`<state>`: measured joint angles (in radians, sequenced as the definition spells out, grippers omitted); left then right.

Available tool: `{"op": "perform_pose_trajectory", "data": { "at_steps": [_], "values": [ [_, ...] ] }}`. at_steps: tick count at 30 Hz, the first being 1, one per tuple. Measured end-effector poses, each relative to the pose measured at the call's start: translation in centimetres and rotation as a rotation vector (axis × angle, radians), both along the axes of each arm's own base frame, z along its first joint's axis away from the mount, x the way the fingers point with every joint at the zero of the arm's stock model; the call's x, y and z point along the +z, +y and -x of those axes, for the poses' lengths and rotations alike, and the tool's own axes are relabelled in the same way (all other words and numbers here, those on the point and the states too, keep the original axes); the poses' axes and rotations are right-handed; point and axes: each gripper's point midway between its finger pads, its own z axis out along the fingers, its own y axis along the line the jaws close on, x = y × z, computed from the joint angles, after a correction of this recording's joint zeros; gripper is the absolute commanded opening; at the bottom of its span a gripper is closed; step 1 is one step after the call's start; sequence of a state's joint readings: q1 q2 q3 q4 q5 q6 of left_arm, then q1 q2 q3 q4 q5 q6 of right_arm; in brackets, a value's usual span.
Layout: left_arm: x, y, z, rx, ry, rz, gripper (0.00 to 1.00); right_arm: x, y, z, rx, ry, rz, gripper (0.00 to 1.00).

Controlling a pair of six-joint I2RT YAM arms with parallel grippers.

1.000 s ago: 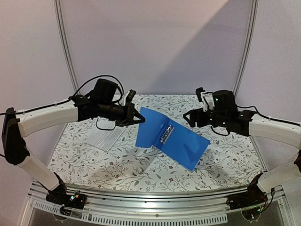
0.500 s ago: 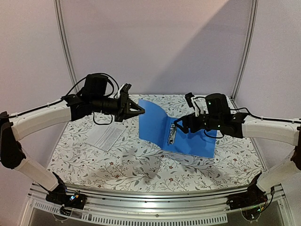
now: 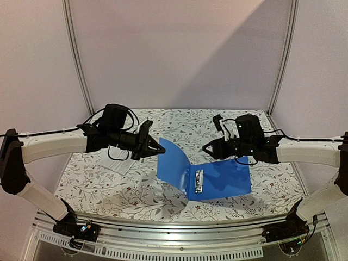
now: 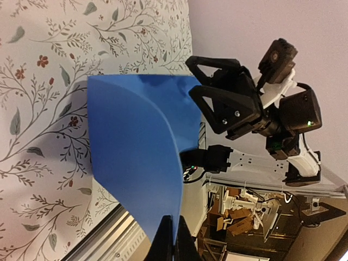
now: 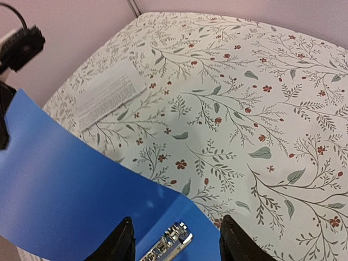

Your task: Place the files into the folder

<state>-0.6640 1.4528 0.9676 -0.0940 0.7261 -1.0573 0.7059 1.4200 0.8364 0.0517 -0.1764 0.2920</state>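
The blue folder (image 3: 220, 179) lies open on the table, its metal rings (image 3: 197, 180) along the spine. Its left cover (image 4: 136, 157) stands up and curves, and my left gripper (image 4: 174, 242) is shut on that cover's edge (image 3: 163, 145). My right gripper (image 3: 209, 147) hovers open over the folder's far side, holding nothing. In the right wrist view the rings (image 5: 171, 244) lie below and between its fingers (image 5: 122, 244). The files (image 5: 109, 92), white printed sheets, lie flat at the table's left, partly under my left arm (image 3: 117, 162).
A floral cloth (image 3: 261, 190) covers the table. A metal rail (image 3: 179, 231) runs along the near edge. Pale walls and two upright posts (image 3: 76, 60) close off the back and sides.
The folder has slid toward the near edge, its right cover now flat and its left cover more upright. My left gripper came down with the cover. The right gripper's jaws have narrowed.
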Motion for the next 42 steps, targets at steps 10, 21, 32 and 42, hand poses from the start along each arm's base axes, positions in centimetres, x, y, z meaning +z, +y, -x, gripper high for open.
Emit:
{"op": "perform_pose_trajectory", "data": {
  "at_steps": [10,21,32,42],
  "values": [
    [-4.7,3.1,-0.4,0.029,-0.020,-0.120,0.00,-9.0,-2.4,3.4,-0.053,0.219,0.046,0.38],
    [-11.1,7.0,-1.1,-0.017,-0.121,-0.440,0.00,-12.1,-1.6,3.8,-0.061,0.290,0.079,0.61],
    [-14.4,10.6,-3.8,-0.036,-0.252,-0.762,0.47,-13.2,-0.2,4.2,-0.072,0.294,0.147,0.68],
    [-5.5,6.7,-9.0,0.062,-0.612,-0.834,0.61,-14.0,-0.4,4.3,-0.096,0.321,0.156,0.70]
  ]
}}
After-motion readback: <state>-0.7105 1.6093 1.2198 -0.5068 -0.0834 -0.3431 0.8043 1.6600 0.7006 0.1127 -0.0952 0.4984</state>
